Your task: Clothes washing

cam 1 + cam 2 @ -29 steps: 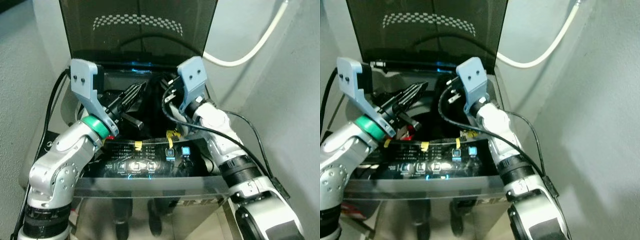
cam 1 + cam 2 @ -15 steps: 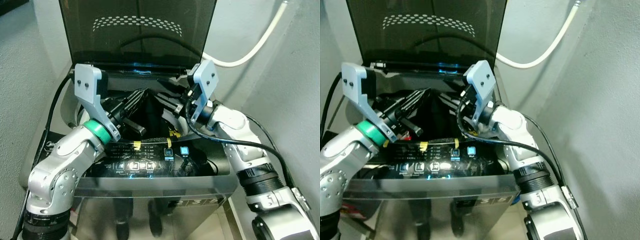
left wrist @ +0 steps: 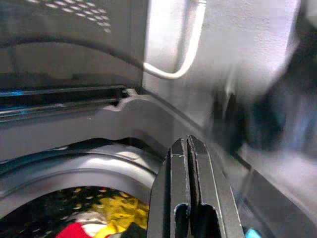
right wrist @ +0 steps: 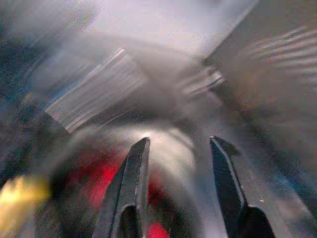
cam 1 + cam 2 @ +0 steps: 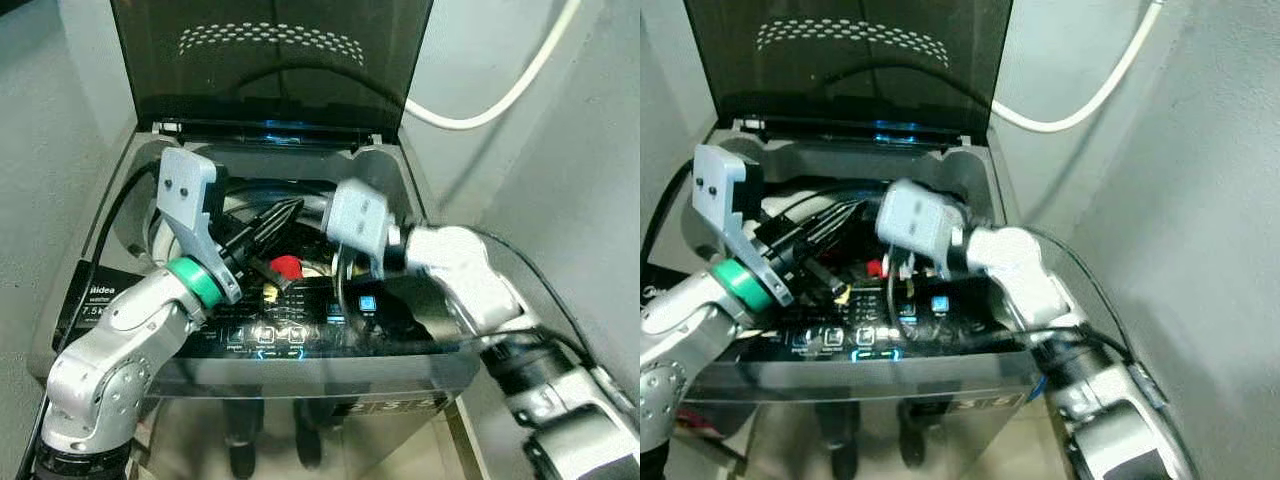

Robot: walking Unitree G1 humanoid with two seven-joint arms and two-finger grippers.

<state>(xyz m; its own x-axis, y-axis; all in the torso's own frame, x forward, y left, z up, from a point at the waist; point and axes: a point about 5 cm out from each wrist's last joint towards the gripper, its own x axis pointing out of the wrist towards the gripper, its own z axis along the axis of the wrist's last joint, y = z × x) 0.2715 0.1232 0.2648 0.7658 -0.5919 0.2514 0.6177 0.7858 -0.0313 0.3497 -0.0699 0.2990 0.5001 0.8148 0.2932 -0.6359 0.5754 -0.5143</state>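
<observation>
A top-loading washing machine [image 5: 385,165] stands before me with its dark lid [image 5: 270,60] raised. Down in the drum lie a red garment [image 5: 287,266] and a yellow one [image 3: 116,215]. My left gripper [image 5: 290,208] hovers over the left side of the opening, shut with nothing in it, its fingers [image 3: 188,163] pressed together. The right arm's grey wrist block [image 5: 357,217] sits over the front right of the opening. In the blurred right wrist view, my right gripper [image 4: 179,140] points nearly level above red cloth [image 4: 94,181], open and holding nothing.
The lit control panel [image 5: 280,332] runs along the machine's front edge, just under both arms. A white hose [image 5: 500,100] curves along the wall behind on the right. Grey walls stand close on both sides.
The right arm swung from the rear of the opening forward and down over the drum. The black garment that hung across the opening is gone, uncovering red cloth. The left gripper barely moved.
</observation>
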